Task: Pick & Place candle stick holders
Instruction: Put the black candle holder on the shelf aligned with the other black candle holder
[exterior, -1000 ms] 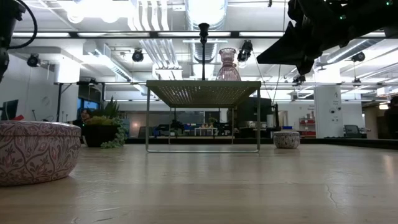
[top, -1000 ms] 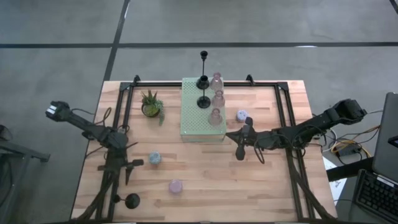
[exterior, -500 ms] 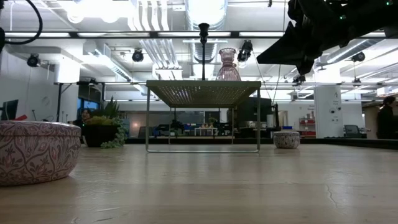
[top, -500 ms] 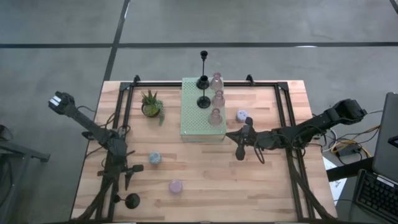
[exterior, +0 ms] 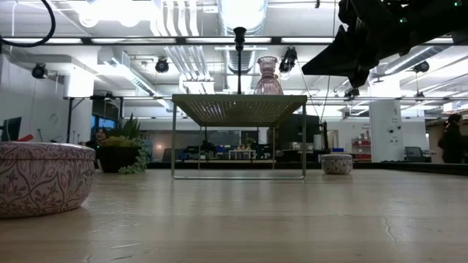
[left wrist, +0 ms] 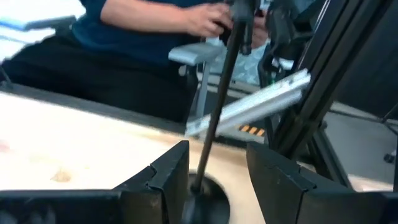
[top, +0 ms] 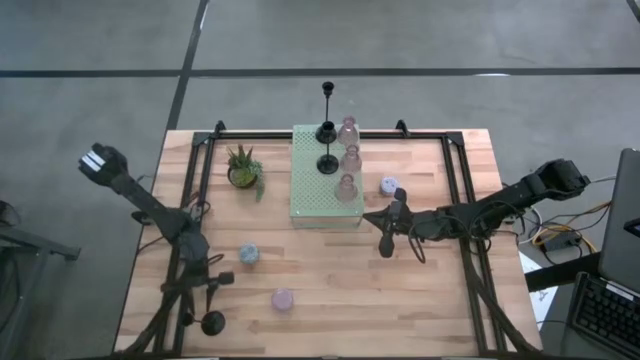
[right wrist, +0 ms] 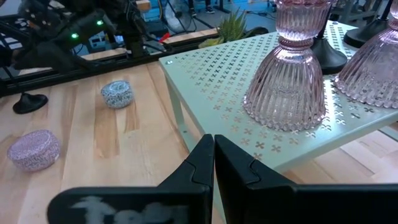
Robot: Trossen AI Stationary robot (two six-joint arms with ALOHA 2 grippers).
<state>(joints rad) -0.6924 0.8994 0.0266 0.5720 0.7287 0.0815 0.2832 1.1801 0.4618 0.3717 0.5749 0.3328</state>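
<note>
Candle holders are what you are moving, and your left gripper is down at the near left corner of the bench, its fingers spread partway on either side of the last loose black holder. In the left wrist view the thin stem rises between the fingers and the round base sits just below them; whether the pads touch the stem you cannot tell from these views. A person's hand shows in the room beyond, off the bench.

Further out on the bench, a lavender holder lies near the front edge and a blue one sits nearer the middle. The pale green perforated stand at the back middle already carries two black holders and three pink glass ones. A third stubby holder rests just beside the stand's right edge. The potted plant stands left of the stand.

Your right gripper hangs pressed together and empty just off the stand's near right corner.

The risks, as I judge them: the stem is thin, so an off-centre squeeze could tip the holder or let it swing once lifted. Its tall stem could clip the pink glass when you bring it onto the crowded stand. The parked right gripper sits close to that approach path, so mind a collision there.
</note>
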